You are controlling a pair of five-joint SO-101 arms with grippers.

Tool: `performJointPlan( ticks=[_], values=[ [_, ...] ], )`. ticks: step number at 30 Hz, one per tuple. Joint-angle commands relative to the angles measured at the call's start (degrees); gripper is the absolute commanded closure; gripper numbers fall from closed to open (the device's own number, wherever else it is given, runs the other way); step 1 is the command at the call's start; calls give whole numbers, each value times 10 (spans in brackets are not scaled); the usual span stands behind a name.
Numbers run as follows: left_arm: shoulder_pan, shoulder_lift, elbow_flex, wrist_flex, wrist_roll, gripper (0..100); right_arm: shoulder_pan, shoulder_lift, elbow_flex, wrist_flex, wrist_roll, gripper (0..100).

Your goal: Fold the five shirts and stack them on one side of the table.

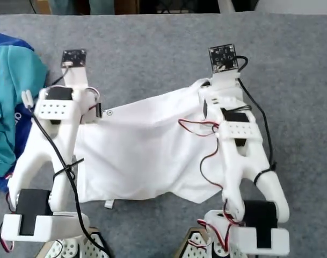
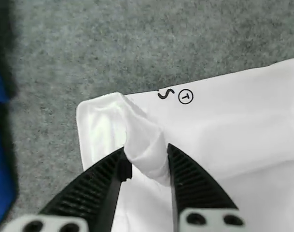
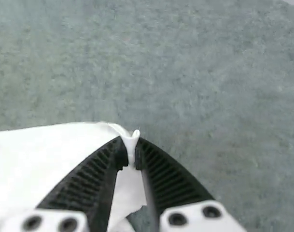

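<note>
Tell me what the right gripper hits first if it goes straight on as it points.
The right gripper is shut on a corner of the white shirt. Past that, the line seems to run down into the bare grey table cover.

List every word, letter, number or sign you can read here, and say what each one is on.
"S": printed at the edge of the white shirt, near the corner the left hand grips.
"T" in a circle: right beside the S, on the same shirt.
White mark on the blue shirt: too small to read.
</note>
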Motion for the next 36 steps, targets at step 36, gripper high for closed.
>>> performJointPlan(
  ticks=[36],
  values=[
    [-119,43,-206,40,-280,805,12,93,-83,-6,18,985]
  ],
)
